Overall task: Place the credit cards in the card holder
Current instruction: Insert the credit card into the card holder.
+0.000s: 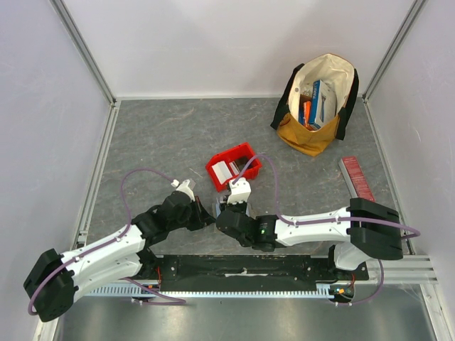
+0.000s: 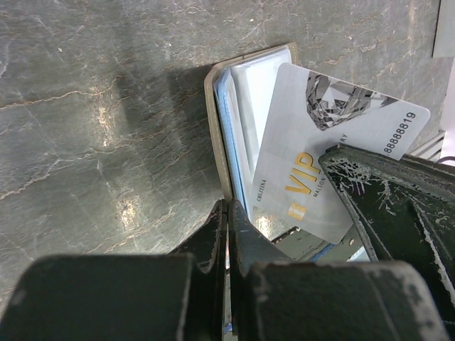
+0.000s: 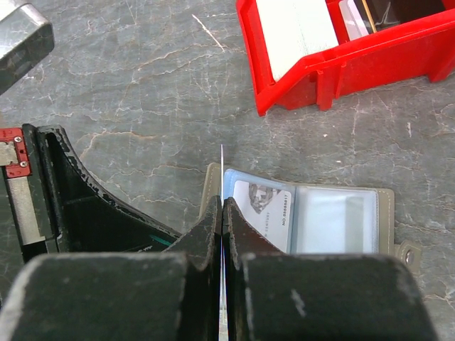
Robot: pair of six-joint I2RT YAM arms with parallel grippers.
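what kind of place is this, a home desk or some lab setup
Most likely a robot lab test cell, not a home: plain white walls on aluminium frame posts box in a grey table, and the left arm and right arm are bolted to a rail at its near edge.

Sporting white plastic arm shells (image 1: 105, 257) with chunky black joints (image 1: 375, 227), trailing thin purple cables (image 1: 146, 170) in loops, showing scratched-up matte black fingers (image 3: 206, 234) up close.
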